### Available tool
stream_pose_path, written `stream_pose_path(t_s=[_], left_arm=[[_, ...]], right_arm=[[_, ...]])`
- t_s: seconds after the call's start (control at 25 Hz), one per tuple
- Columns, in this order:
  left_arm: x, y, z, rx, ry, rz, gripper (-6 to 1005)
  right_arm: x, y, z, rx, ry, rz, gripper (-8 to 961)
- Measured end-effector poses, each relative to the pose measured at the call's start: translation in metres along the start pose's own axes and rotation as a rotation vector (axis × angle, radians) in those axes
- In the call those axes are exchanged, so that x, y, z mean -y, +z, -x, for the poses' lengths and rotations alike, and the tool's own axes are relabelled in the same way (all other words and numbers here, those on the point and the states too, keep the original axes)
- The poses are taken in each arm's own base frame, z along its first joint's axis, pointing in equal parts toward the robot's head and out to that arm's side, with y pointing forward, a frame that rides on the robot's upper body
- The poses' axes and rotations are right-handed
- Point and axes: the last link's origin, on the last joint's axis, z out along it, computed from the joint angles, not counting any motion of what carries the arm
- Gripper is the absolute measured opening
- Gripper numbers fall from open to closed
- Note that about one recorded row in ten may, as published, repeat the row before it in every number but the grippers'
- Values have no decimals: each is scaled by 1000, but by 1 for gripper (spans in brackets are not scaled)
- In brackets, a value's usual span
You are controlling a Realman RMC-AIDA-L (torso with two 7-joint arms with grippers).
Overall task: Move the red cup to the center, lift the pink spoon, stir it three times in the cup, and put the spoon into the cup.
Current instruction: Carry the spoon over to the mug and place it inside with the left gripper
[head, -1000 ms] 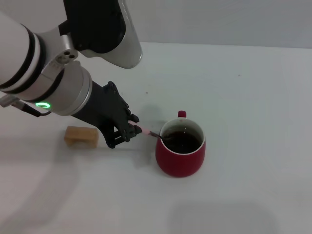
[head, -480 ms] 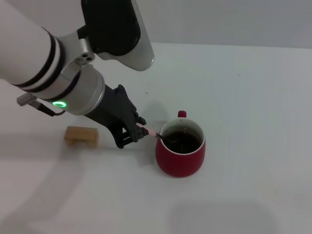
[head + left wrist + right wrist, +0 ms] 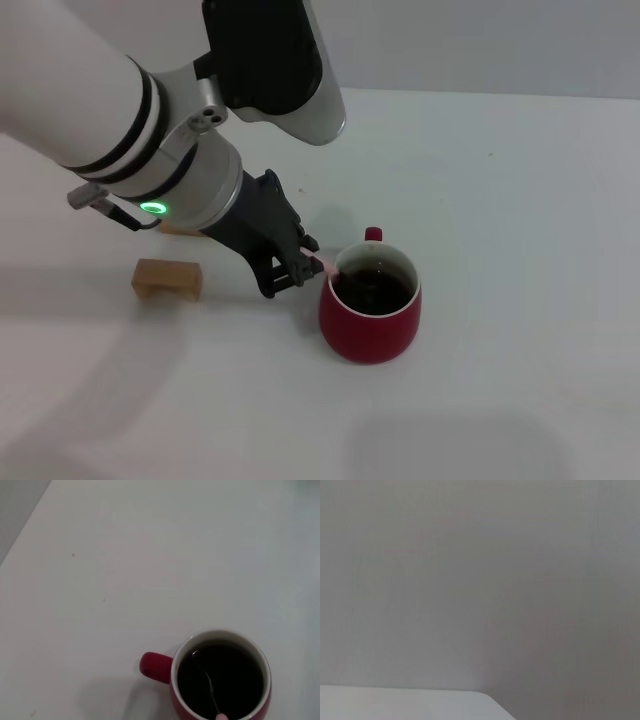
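A white tabletop [image 3: 520, 200] fills the head view, seen from above. Nearest the front edge, close to the middle of the table, stands the red cup [image 3: 370, 310], upright, its white rim around a dark inside and its small handle turned toward the far edge. Just to the cup's left, the left gripper [image 3: 295, 268] closes its dark jaws on the pale handle of the pink spoon [image 3: 327, 267], which slopes down over the left side of the rim into the cup. In the left wrist view the spoon's thin grey neck [image 3: 212, 694] runs down into the dark interior, with a pink tip at the rim (the bowl itself is too dark to make out).

Over the past second the left arm has swept rightward and toward the far edge, bringing the gripper almost against the cup and steepening the spoon. This looks like a stirring stroke in progress; the spoon is not yet released.

Further left, a tan wooden block [image 3: 167, 279] lies apart from the cup. The right gripper is out of sight, its camera facing a blank wall.
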Motion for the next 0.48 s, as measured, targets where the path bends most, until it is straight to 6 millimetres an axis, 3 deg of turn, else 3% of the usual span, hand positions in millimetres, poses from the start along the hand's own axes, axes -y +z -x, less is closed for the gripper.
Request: stream_pose_path(t_s=[0.48], left_arm=[[-11,11,-18,-30,70,3,136]], right_arm=[[3,-3,-2,-8,-6,-2,0]])
